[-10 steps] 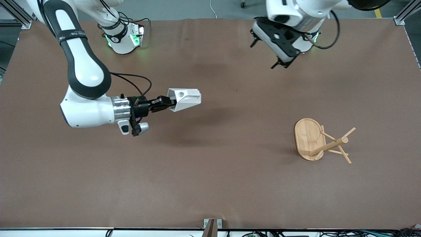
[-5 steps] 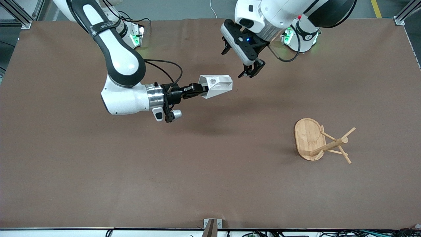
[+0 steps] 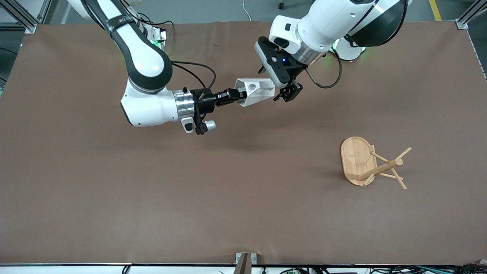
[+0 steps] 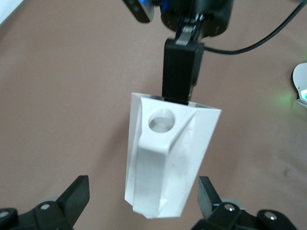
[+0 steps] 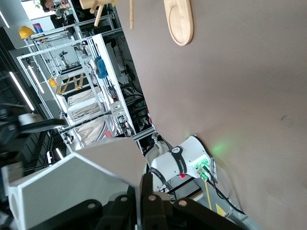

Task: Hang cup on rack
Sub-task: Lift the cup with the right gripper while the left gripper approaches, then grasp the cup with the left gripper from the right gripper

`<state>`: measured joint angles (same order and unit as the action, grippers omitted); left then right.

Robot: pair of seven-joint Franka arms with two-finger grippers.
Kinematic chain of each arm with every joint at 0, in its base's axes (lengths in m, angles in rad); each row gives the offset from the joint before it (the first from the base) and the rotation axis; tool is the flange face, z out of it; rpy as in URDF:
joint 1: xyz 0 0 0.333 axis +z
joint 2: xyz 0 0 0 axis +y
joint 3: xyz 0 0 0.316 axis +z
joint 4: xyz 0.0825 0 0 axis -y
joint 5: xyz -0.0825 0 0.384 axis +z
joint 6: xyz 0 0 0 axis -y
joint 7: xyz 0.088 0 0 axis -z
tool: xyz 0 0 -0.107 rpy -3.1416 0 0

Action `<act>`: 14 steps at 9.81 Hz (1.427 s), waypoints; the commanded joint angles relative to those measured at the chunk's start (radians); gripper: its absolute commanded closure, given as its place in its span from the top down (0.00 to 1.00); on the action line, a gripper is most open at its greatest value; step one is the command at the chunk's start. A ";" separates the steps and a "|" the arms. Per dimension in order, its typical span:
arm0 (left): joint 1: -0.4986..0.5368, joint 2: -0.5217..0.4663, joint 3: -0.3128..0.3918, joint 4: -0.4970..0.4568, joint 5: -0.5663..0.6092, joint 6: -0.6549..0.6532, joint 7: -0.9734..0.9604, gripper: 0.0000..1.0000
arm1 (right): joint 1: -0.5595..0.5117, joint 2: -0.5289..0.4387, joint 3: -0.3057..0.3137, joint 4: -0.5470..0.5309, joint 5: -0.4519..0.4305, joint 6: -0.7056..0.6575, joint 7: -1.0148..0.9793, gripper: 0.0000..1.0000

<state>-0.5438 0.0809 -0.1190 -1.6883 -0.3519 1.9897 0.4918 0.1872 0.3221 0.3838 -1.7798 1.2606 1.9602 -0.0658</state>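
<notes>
The white faceted cup is held in the air over the table's middle, lying sideways, its pierced side tab facing up. My right gripper is shut on the cup's rim wall. My left gripper is open, and its fingers stand either side of the cup's tapered end without touching it. The right gripper's black fingers show at the cup's other end. The wooden rack stands on the table toward the left arm's end, apart from both grippers.
The brown table surface is bare apart from the rack. The rack's oval base shows in the right wrist view. Shelving and lab equipment stand past the table's edge.
My right arm has carried the cup toward the left arm's end of the table. My left gripper has come down from near its base to the cup, so its open fingers now flank the cup.
</notes>
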 commanded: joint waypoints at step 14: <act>-0.001 0.025 -0.018 -0.074 -0.094 0.090 0.062 0.15 | -0.025 -0.109 0.038 -0.036 0.031 -0.001 0.110 0.01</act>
<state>-0.5512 0.0795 -0.1364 -1.7248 -0.4438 2.0543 0.5379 0.1780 0.2651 0.3928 -1.7972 1.2565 1.9798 0.0275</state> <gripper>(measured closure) 0.167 0.956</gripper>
